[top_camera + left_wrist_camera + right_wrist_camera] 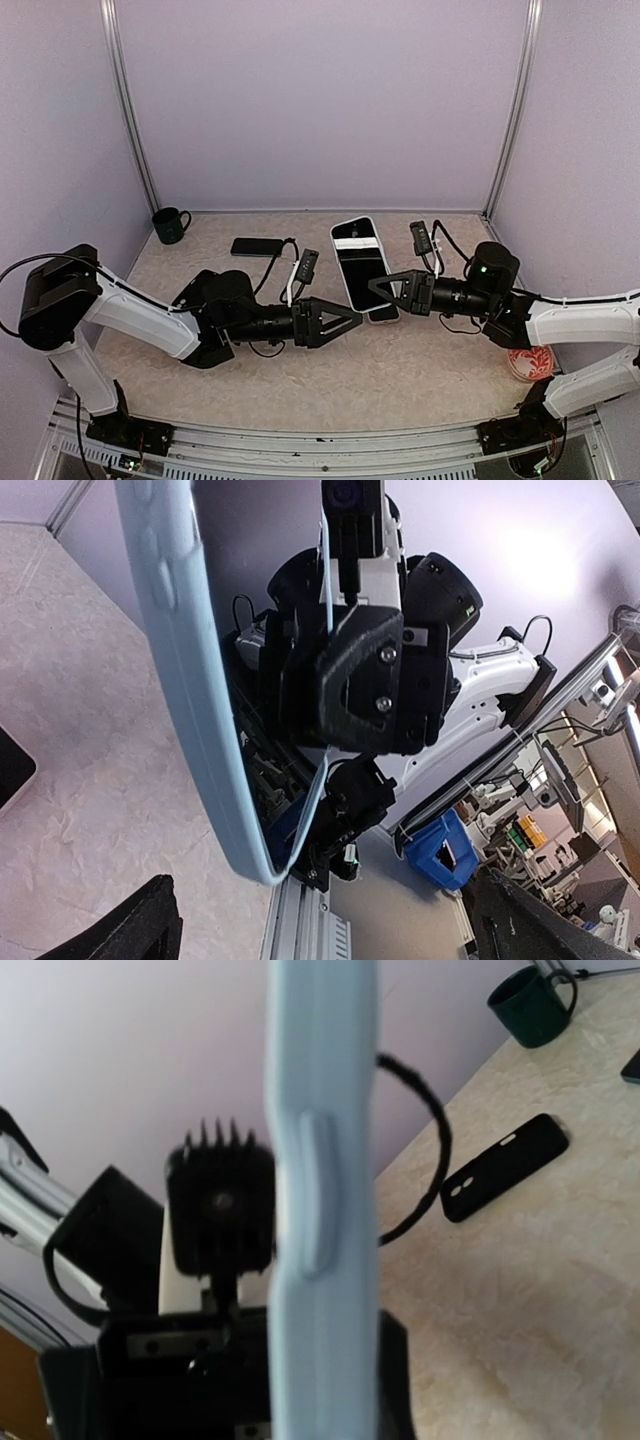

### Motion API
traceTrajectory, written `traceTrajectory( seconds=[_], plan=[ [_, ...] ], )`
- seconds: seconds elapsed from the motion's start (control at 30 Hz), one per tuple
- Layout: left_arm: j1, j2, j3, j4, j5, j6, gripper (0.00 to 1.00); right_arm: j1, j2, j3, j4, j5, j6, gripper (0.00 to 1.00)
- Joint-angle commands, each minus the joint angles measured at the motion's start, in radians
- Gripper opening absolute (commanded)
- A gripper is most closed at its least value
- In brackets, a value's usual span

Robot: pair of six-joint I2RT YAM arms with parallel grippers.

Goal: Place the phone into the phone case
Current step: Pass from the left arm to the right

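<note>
The phone (360, 268) shows a dark screen inside a pale blue case (383, 316) at the table's middle. My right gripper (380, 288) is shut on the case's right long edge. In the right wrist view the case's side wall (322, 1210), with its button bump, fills the middle and hides the jaws. My left gripper (352, 322) stands open just near-left of the case and does not touch it. In the left wrist view the case's lower corner (235, 840) hangs above the gap between the spread fingers (130, 930).
A black phone case (257, 246) (505, 1165) lies flat at the back left, with a dark green mug (170, 225) (530, 1005) behind it in the corner. A red-patterned dish (528, 362) sits by the right arm. Cables loop off both wrists.
</note>
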Motion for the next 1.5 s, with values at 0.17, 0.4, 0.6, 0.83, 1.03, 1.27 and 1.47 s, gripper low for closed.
traceTrajectory(
  seconds=[0.17, 0.4, 0.6, 0.83, 1.03, 1.27, 1.47],
  plan=[
    [0.016, 0.034, 0.07, 0.047, -0.009, 0.009, 0.82, 0.048, -0.004, 0.014, 0.108, 0.012, -0.018, 0.0],
    [0.02, 0.055, 0.064, 0.093, 0.006, -0.001, 0.33, 0.064, 0.009, 0.009, 0.127, 0.004, 0.004, 0.0],
    [0.021, 0.061, 0.058, 0.116, 0.023, -0.012, 0.01, 0.073, 0.018, 0.013, 0.137, -0.014, 0.021, 0.0],
    [0.023, 0.053, 0.042, 0.122, 0.086, -0.006, 0.0, 0.075, 0.008, 0.037, 0.05, -0.075, 0.01, 0.03],
    [0.018, -0.005, -0.015, 0.049, 0.172, 0.054, 0.0, 0.058, -0.021, 0.15, -0.22, -0.178, -0.079, 0.54],
    [0.009, -0.096, -0.045, -0.094, 0.221, 0.151, 0.0, 0.029, 0.002, 0.216, -0.347, -0.296, -0.127, 0.51],
    [0.0, -0.121, -0.002, -0.22, 0.237, 0.213, 0.0, 0.028, 0.075, 0.236, -0.364, -0.357, -0.11, 0.35]
  ],
)
